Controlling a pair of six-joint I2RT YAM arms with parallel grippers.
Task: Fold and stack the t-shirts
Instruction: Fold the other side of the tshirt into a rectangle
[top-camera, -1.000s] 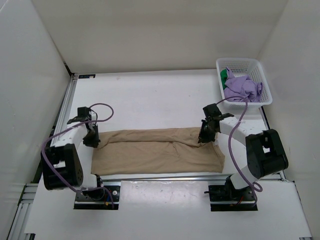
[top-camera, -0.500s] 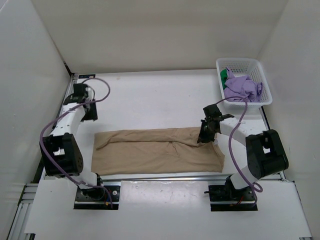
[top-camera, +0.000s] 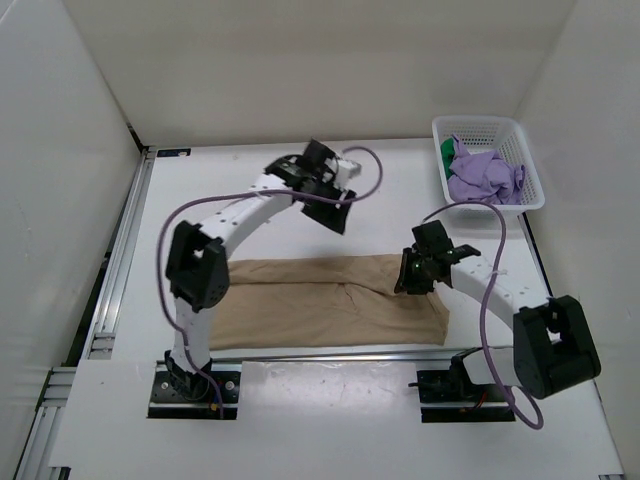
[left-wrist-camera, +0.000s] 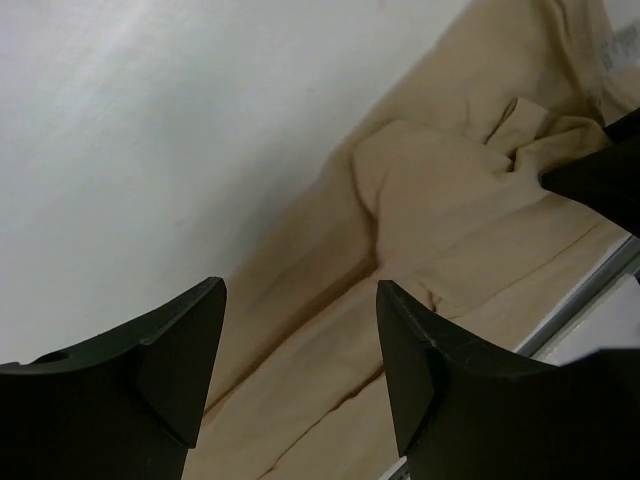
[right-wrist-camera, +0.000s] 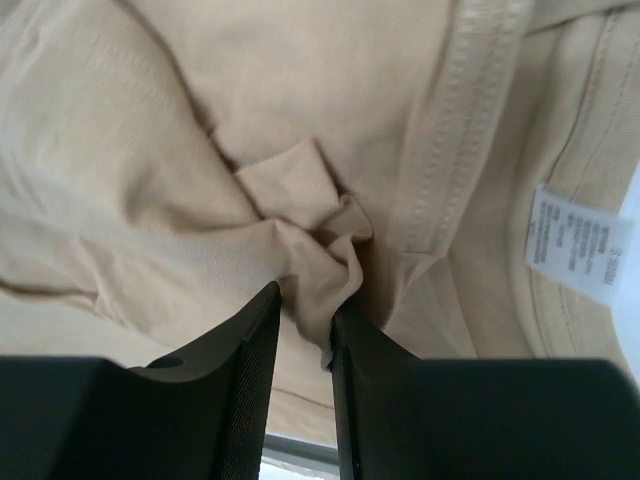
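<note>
tan t-shirt (top-camera: 320, 300): It lies flat on the white table (top-camera: 400, 175) as one long band. Its far side looks folded over onto itself. It is not a small neat square yet.
right end of the tan t-shirt: The cloth is bunched up into a little bump here. The neck seam and a white size tag (right-wrist-camera: 575, 245) show just beside the bump.
right gripper (right-wrist-camera: 305, 300): It sits on the far right corner of the tan t-shirt. Its two fingers are nearly closed, with only a thin gap. A pinch of the tan cloth is stuck in that gap.
left gripper (left-wrist-camera: 300, 300): It hangs up in the air past the far edge of the tan t-shirt, near the middle. Its fingers are wide apart and hold nothing.
purple t-shirt (top-camera: 485, 178): It is crumpled in the white basket (top-camera: 480, 119), well past the right end of the tan t-shirt. It has not been folded.
green t-shirt (top-camera: 446, 150): Only a bit shows, tucked beside the purple t-shirt in the same basket.
what could go wrong: The pinch of cloth may stay caught if the right gripper lifts before it opens more. That would drag the corner up and undo the fold.
another worry: The bump at the right end could stay in, so the next fold comes out lumpy.
one more: The left gripper is high up and off the cloth, so a quick grab could miss the edge.
</note>
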